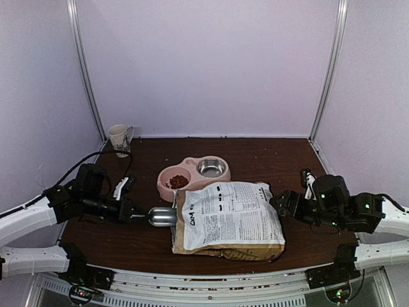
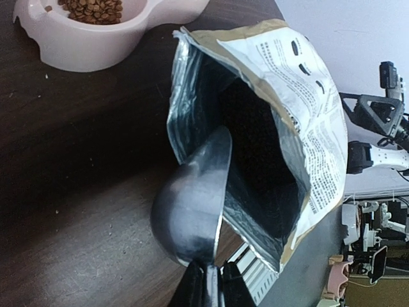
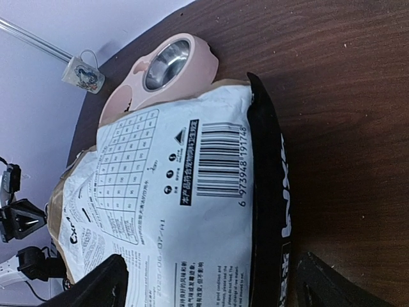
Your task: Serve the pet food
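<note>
Dark brown wood table, pale lilac walls, metal posts in the back corners. A white mug stands in the far left corner. I see a few stray crumbs on the wood near the bowl in the left wrist view.

The kibble sits as a small heap in the left compartment of the pink double bowl, which is at mid-table, just behind the bag.

The left gripper is clamped on the handle of a metal scoop. The scoop head sits at the bag's open mouth, and the kibble is near it, just beyond and to the side. From the left wrist I only get the scoop's back and rim, so I can't tell if anything is in it.

The right gripper has its jaws wide apart at the bag's closed right end, holding nothing. I can't tell if a finger touches the bag. The kibble is well apart from it, with the whole bag between.

Containers:
- The bag is tan paper with a white printed label. It lies flat with its mouth to the left, gaping, showing a foil lining. The inside is dark, so the contents can't be made out.
- The bowl's right compartment holds a steel cup, and I see nothing in it.
</note>
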You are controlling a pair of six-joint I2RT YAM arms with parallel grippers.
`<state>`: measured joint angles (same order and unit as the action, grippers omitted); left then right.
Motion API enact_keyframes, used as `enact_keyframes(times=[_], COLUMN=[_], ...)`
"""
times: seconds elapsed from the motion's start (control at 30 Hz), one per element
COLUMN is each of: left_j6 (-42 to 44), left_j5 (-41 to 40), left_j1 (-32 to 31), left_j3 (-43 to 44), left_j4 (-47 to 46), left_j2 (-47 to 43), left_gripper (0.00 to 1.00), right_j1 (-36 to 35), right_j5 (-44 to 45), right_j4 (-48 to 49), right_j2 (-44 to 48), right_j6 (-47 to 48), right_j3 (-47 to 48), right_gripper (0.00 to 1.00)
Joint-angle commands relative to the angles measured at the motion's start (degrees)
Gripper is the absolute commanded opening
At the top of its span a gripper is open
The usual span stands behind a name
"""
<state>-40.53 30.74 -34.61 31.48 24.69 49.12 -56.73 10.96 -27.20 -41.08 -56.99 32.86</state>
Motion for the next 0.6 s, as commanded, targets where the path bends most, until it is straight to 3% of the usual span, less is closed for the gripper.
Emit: enact_keyframes(times=[0.0, 0.27, 0.43, 0.57], left_j6=[0.66, 1.86, 2.16, 1.51], left_j5=[3.48, 1.01, -0.87, -2.03], left_j1=[-0.20, -0.55, -4.31, -7.38], left_j3=[0.21, 0.87, 4.32, 8.08], left_j4=[-8.19, -11.95, -17.39, -21.72], left_j2=[2.73, 13.27, 22.51, 31.45], left_gripper=[0.00, 0.00, 0.00, 0.00], right_j1=[0.95, 1.17, 1.15, 1.16], right_j5=[-3.83, -2.68, -3.70, -4.98], right_j4=[3.97, 3.05, 6.40, 9.48], right_j2=[1.89, 0.16, -2.36, -5.01], right_j6=[-2.76, -3.65, -4.34, -5.02], right_j3=[-2.83, -3.59, -4.40, -5.70], right_gripper=[0.91, 0.90, 0.89, 0.80])
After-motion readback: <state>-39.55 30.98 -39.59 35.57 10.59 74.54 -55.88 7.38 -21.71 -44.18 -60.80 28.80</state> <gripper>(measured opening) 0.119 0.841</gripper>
